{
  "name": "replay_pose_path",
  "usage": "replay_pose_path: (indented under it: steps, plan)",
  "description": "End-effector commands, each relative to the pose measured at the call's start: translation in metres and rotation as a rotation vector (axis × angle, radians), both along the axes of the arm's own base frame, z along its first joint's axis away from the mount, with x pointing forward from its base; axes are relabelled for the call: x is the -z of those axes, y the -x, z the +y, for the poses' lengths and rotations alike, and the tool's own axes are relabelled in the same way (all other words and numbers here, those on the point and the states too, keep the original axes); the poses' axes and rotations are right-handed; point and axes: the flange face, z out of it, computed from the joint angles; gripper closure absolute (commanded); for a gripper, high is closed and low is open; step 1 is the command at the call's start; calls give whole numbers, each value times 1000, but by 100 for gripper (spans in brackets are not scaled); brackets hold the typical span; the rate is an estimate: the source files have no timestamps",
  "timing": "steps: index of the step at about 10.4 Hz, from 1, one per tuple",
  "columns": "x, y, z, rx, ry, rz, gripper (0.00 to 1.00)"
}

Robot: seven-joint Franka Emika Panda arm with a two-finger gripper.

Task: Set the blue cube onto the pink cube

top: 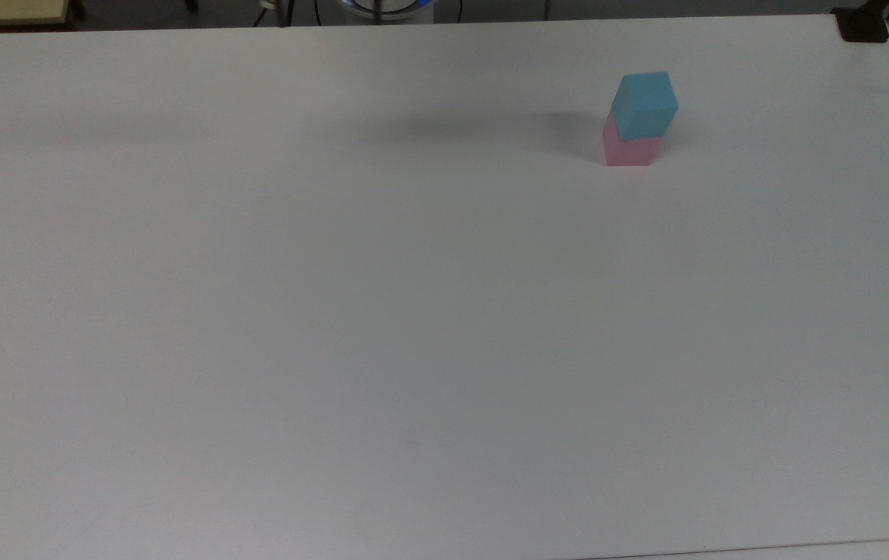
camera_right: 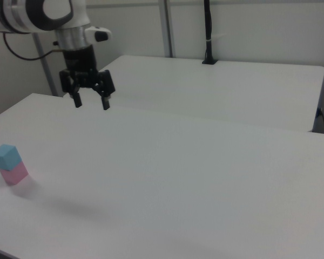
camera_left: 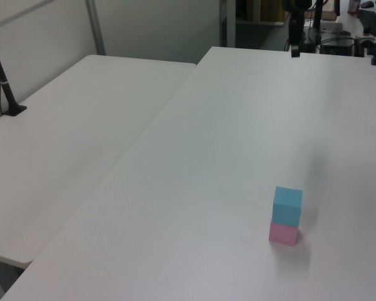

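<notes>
The blue cube (top: 645, 104) sits on top of the pink cube (top: 628, 149), slightly turned against it, on the white table (top: 413, 311). In the left view the blue cube (camera_left: 287, 205) and pink cube (camera_left: 283, 233) stand near the lower right. In the right view the blue cube (camera_right: 6, 157) rests on the pink cube (camera_right: 14, 173) at the far left. My gripper (camera_right: 90, 102) hangs open and empty high above the table, well off to the right view's right of the stack. A dark fingertip (camera_left: 295, 50) shows at the left view's top edge.
A second white table (camera_left: 69, 144) adjoins on the left view's left, with a black post (camera_left: 3, 81) on it. The robot base (top: 386, 6) sits at the top view's upper edge. A black clamp (top: 864, 23) marks the top view's upper right corner.
</notes>
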Motion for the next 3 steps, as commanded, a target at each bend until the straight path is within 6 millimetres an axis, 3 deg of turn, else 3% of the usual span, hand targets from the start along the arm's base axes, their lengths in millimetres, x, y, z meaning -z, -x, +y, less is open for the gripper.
replay_pose_path:
  steps: [1, 3]
  plan:
    - [-6, -5, -15, 23, -19, -41, 0]
    - [-1, -6, -19, 33, -19, -37, 0]
